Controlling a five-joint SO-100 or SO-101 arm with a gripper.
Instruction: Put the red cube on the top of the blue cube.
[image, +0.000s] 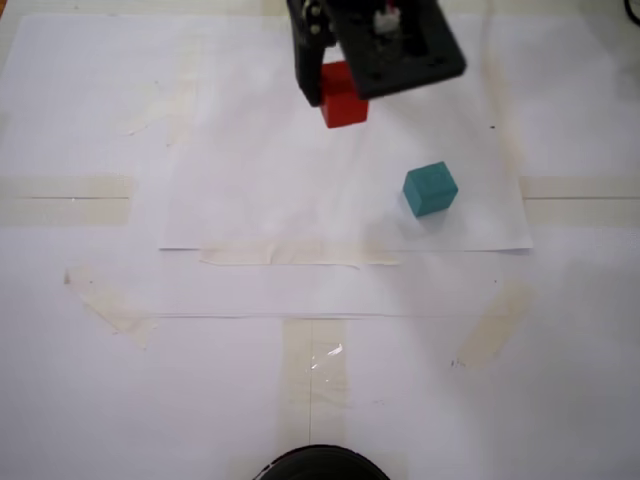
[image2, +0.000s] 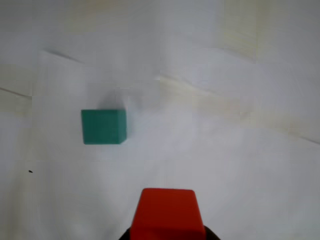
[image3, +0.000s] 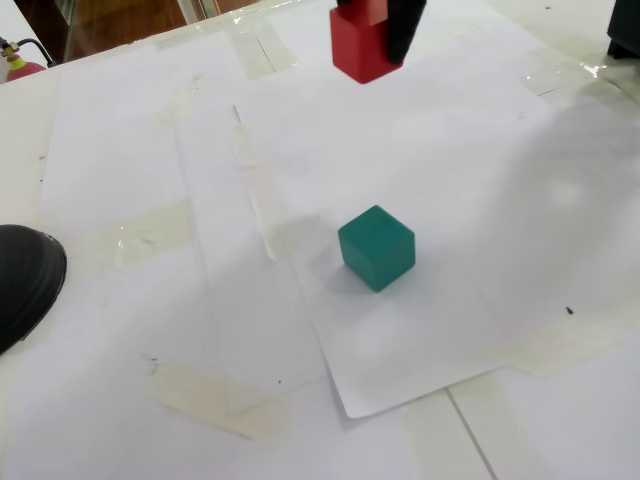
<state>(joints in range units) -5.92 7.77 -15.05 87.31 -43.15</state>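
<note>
White taped paper covers the bench (image: 90, 400); my end effector (image: 345, 85) grips the red cube (image: 343, 97) aloft, far from the teal blue cube (image: 430, 189) resting apart; stacking remains.

The red cube (image3: 358, 47) and the blue cube (image3: 377, 247) both look like smooth, matt plastic with plain faces. The gripper (image: 335, 85) is black plastic with a dull, slightly grainy finish. White matt paper (image: 250, 150) covers the worktop (image3: 25, 110), creased in places, and it is held down by strips of pale, glossy tape (image: 312, 365) that catch the light.
</note>
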